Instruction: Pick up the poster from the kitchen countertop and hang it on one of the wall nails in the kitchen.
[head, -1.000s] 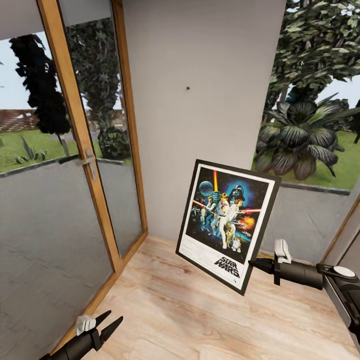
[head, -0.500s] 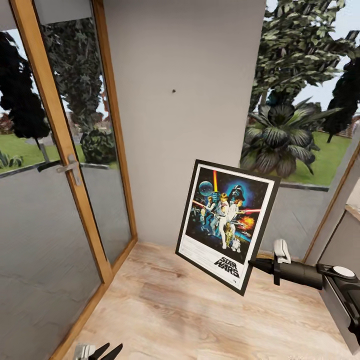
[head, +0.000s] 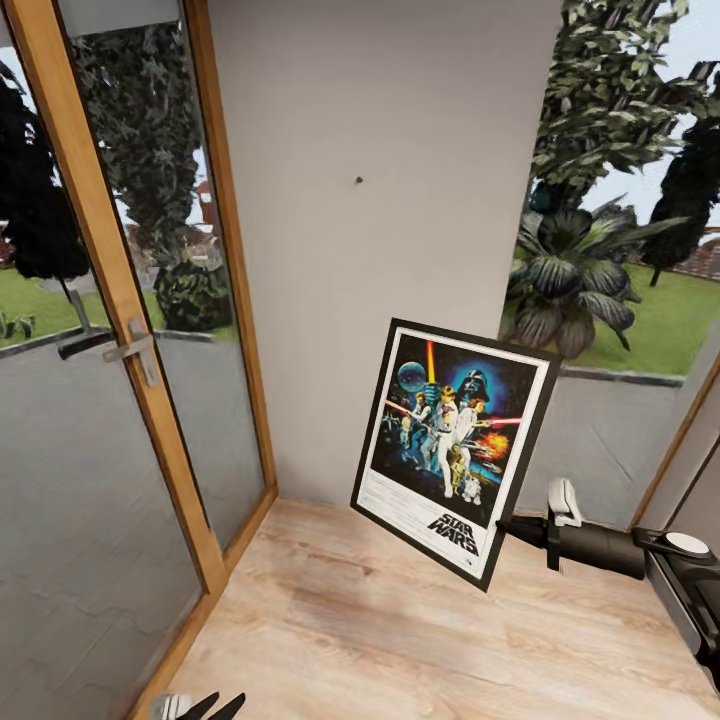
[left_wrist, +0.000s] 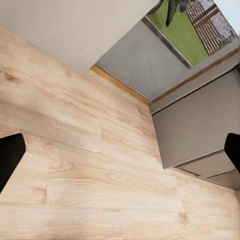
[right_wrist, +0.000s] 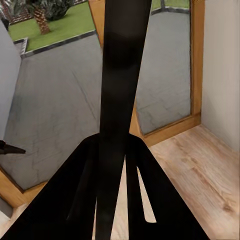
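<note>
Wood-framed glass door (head: 120, 400) with a metal handle (head: 130, 350), pale plank floor (head: 380, 640), leafy garden plant (head: 570, 270) outside

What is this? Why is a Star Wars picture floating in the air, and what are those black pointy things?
It's a pretend robot inside a computer world. It has two arms, and each ends in a claw. The big picture comes from a camera on its head, looking down. There the right claw pinches the poster by its edge, so it isn't floating. Up on the wall is a tiny dark nail, where the poster could hang. The left claw peeks in at the bottom, open and empty. The other two pictures come from cameras by each claw. One looks at the wooden floor. In the other, the black strip is the poster's edge, squeezed between the fingers.
</note>
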